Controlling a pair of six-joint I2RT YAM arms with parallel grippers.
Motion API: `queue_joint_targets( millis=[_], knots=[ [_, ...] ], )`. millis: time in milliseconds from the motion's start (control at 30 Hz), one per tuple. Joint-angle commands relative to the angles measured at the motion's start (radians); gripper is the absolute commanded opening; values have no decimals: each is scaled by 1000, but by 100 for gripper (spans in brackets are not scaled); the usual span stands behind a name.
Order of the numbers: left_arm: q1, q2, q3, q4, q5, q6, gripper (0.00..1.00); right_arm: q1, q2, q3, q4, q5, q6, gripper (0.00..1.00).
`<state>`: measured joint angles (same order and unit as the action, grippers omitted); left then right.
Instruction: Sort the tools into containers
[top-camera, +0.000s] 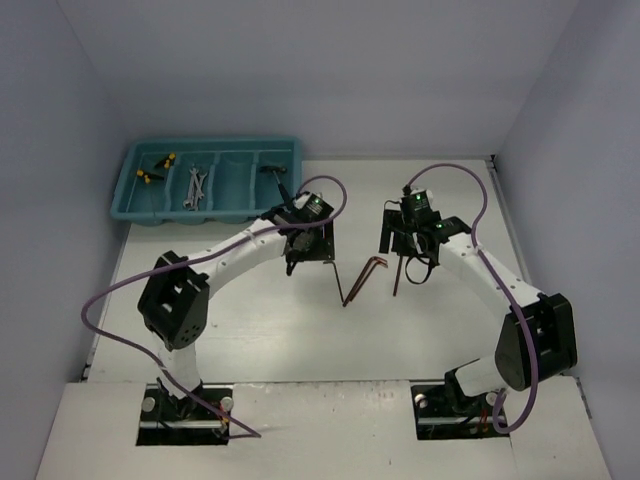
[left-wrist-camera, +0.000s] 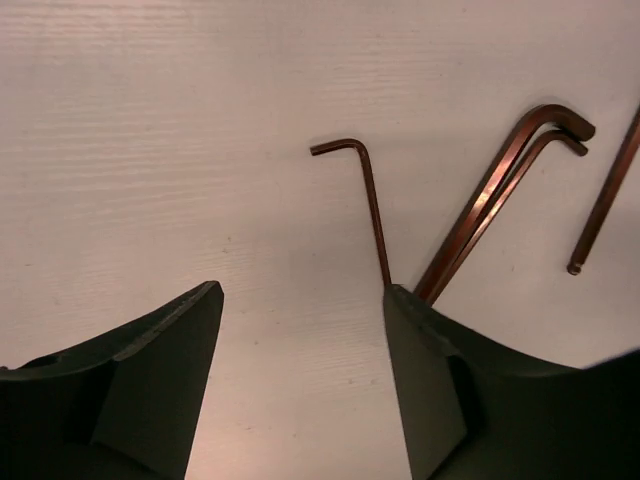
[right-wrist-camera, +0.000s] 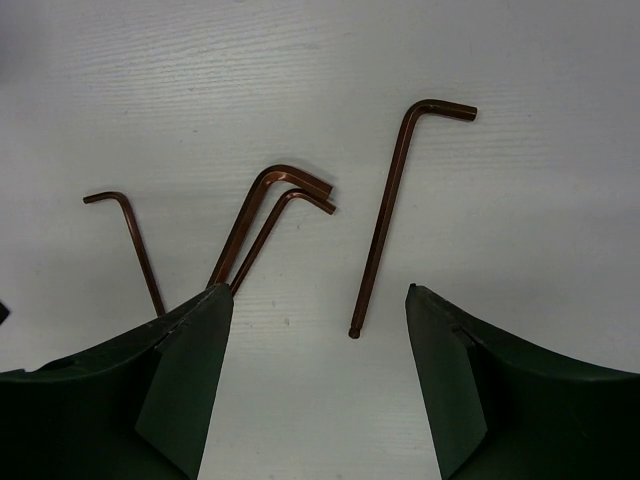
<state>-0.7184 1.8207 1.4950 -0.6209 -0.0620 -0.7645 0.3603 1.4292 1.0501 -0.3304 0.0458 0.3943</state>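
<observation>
Long red key (right-wrist-camera: 385, 215) just ahead of open, empty right tool (right-wrist-camera: 318, 290); left tool (left-wrist-camera: 302, 290) open, seemingly empty.

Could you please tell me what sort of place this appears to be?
Probably a robotics lab test cell: left arm and right arm bolted to a white table, plain pale walls boxing it in, a teal tray of tools.

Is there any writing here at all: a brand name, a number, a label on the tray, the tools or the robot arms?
No text can be read in any view.
The teal tray: no label shows.
The dark red L-shaped keys: bare metal, no markings visible.
The wrenches in the tray: too small to tell.
The left arm and right arm: no lettering, only small green lights.
</observation>
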Motion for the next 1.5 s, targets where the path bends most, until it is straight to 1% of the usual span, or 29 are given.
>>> queue_joint_targets(
  millis=[0,167,333,467,767,867,967,1200,1267,1333,1367,1467],
  knots=[
    [-31,72,97,0,-52,-126,57,-6,-57,-17,10,40,11,67],
    [-82,167,163,-1,-33,-152,53,-7,-85,-44,10,47,13,67],
    [-104,263,195,-13,-6,-165,49,-7,-107,-63,10,40,17,67],
    [-108,293,180,-32,4,-178,36,-7,-123,-71,10,40,17,66],
    [-108,248,94,-96,-60,-141,1,-8,-124,-76,10,31,21,66],
    [-102,211,59,-103,-86,-102,0,-9,-124,-73,11,29,20,66],
    [-78,143,52,-120,-114,-20,0,-7,-130,-73,10,34,17,66],
    [3,-80,116,-140,-185,192,0,-12,-146,-80,10,57,17,65],
    [66,-124,159,-142,-188,247,0,-15,-139,-81,10,61,18,65],
    [119,-134,210,-140,-187,316,0,-18,-133,-81,10,63,18,65],
    [147,-130,235,-140,-187,347,0,-19,-129,-80,9,62,19,65],
    [281,-70,340,-137,-165,473,0,-25,-110,-66,10,64,23,64]
  ],
)
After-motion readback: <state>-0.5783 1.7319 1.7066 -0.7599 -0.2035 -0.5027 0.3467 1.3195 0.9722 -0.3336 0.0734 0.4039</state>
